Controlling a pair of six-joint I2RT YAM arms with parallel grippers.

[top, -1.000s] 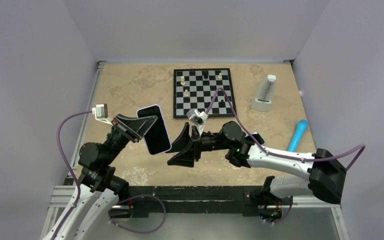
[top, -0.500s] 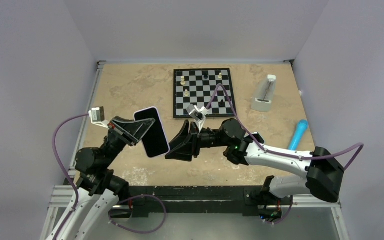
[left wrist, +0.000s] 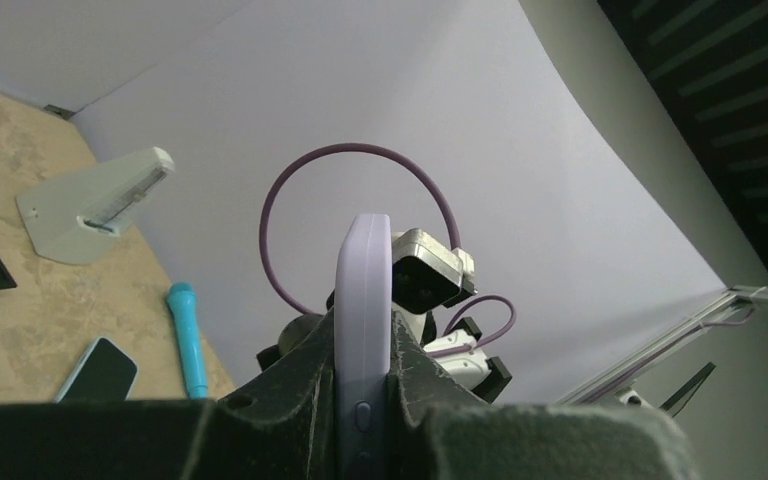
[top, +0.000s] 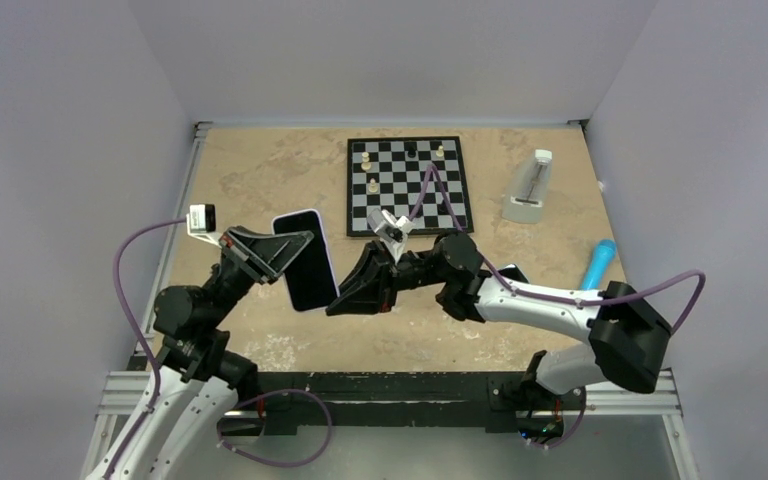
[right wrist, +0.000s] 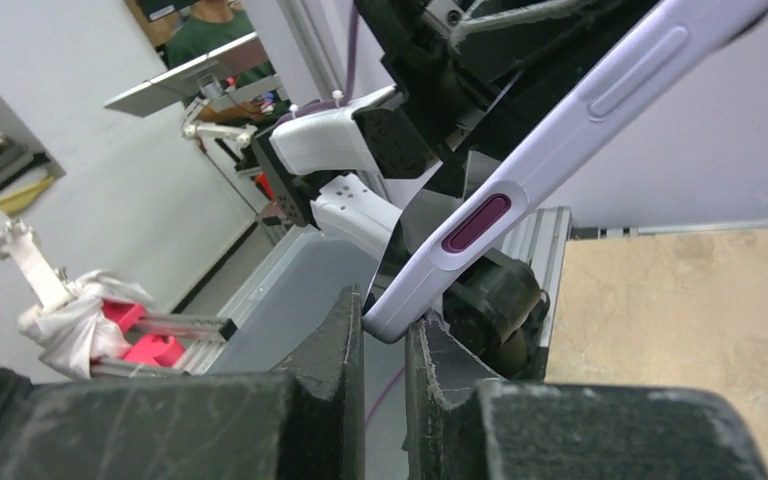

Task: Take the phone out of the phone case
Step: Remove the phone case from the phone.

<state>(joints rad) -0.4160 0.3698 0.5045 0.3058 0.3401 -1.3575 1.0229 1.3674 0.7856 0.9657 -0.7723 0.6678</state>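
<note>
The phone (top: 306, 262), black screen up and still wrapped in its lilac phone case (left wrist: 363, 300), hangs in the air over the left middle of the bench (top: 260, 170), tilted, with its top end toward the far wall. It sits much where it was a second ago. The change is on its right side. The right gripper (right wrist: 385, 320), whose fingers then stood spread wide and clear of the phone, has moved in to the left and drawn them together on the lower near corner of the case. The right wrist view shows that rounded corner pinched between the two dark pads.

The left gripper (left wrist: 363, 400) keeps its hold as before, fingers clenched on the case from either face, the case's edge rising between them. The case is smooth and pale purple, with a darker purple oval button (right wrist: 475, 222) and a longer raised bar on the side facing the right wrist camera.

Behind the arms lie a chessboard (top: 407, 185) with a few pieces, a pale metronome (top: 528, 187) near the right wall, a blue microphone (top: 595, 270), and beside it a second phone (left wrist: 100, 368) flat on the bench.
</note>
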